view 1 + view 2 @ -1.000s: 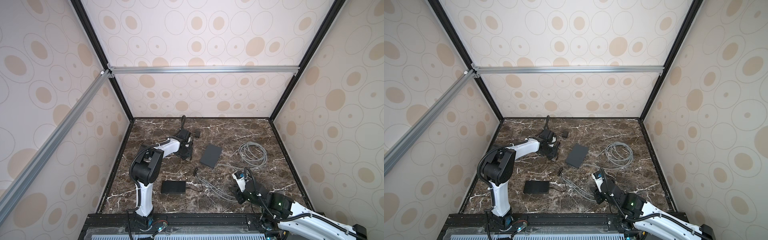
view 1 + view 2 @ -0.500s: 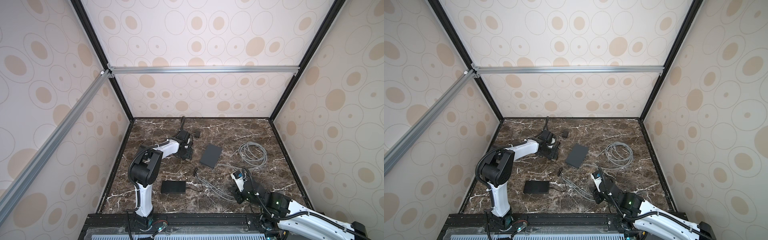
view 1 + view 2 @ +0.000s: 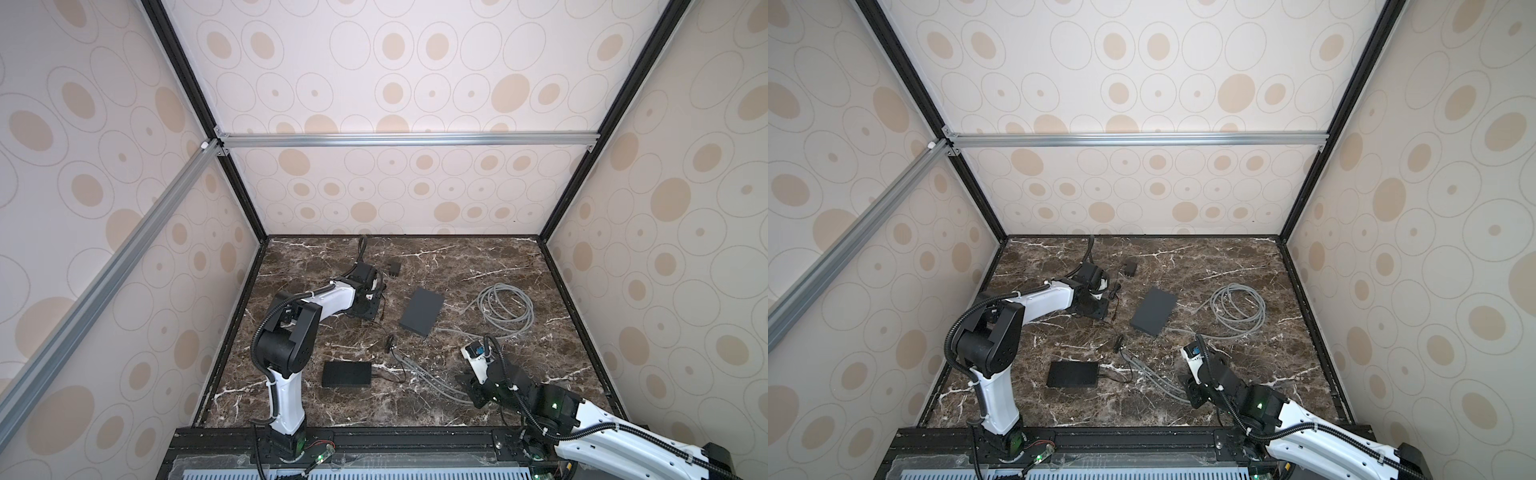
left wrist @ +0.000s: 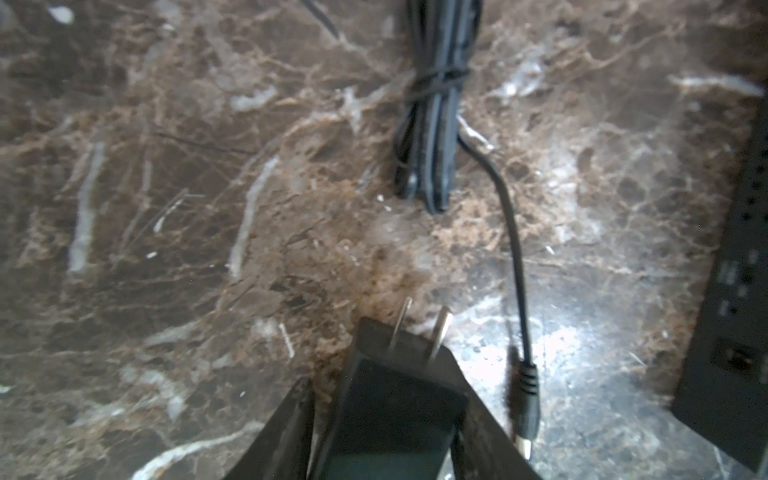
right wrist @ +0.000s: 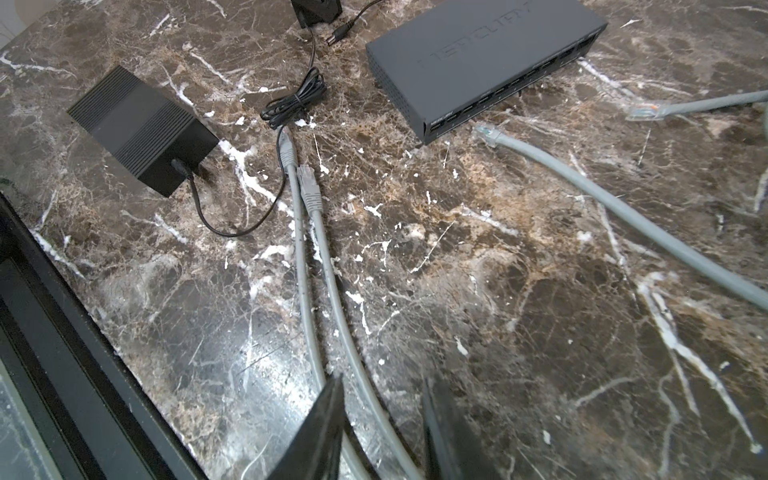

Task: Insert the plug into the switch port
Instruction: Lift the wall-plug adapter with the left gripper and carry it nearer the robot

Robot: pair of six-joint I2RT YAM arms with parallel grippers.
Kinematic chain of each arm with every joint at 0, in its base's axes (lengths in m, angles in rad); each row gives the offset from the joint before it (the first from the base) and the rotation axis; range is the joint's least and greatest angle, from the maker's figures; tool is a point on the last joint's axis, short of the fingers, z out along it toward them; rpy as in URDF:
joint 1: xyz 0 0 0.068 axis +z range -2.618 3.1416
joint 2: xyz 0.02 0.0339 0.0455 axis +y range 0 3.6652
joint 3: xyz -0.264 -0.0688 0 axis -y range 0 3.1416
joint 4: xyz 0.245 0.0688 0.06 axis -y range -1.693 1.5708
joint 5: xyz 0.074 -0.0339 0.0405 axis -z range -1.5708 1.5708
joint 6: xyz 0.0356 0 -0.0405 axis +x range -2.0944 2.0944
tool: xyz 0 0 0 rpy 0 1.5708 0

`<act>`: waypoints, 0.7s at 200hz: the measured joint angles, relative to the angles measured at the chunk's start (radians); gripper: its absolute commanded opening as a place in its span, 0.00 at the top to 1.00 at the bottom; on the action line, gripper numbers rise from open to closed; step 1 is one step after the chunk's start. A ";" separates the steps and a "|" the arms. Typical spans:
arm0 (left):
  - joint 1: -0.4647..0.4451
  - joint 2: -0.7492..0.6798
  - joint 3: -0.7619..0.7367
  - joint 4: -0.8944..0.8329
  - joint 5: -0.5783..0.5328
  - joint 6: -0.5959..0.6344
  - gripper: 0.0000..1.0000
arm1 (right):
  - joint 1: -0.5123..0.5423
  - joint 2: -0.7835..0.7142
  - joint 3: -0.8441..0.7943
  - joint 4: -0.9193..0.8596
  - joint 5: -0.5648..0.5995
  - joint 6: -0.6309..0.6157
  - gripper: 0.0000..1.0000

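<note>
Evidently nothing is plugged into the switch (image 3: 422, 311) yet; left gripper (image 4: 384, 388) brackets the adapter (image 4: 395, 419), grip unclear, right gripper (image 5: 383, 378) gapes.

**Soft Light, Dark Stone**

The enclosure was brightly and evenly lit. The pale walls (image 3: 395, 83) looked almost washed out in both top views, and the black frame posts (image 3: 606, 124) splayed outward toward the picture edges. The dark marble surface (image 3: 478, 266) stayed dim by comparison, with only faint shadows. The left wrist view was soft and smeared, the adapter (image 4: 399, 399) nearest the lens badly out of focus, beside a white glare patch (image 4: 552, 336). The right wrist view was sharper, with a dull sheen (image 5: 257, 361) on the stone.
</note>
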 measured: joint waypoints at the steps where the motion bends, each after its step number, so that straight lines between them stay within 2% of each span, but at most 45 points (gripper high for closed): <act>1: 0.001 0.000 0.000 0.000 0.000 -0.001 0.52 | 0.000 0.000 0.000 0.000 0.000 0.000 0.66; 13: 0.016 0.000 0.000 -0.001 0.000 0.000 0.53 | 0.000 0.000 0.000 0.000 -0.003 0.000 0.66; 36: 0.059 0.000 0.000 0.000 -0.005 0.003 0.62 | 0.000 0.000 0.000 0.001 -0.006 0.000 0.66; 96: 0.234 0.019 0.022 0.013 -0.017 0.004 0.61 | 0.000 0.000 0.000 0.008 -0.010 0.000 0.66; 140: 0.335 0.130 0.178 0.005 -0.029 0.000 0.60 | 0.000 0.013 0.000 0.013 -0.011 0.000 0.66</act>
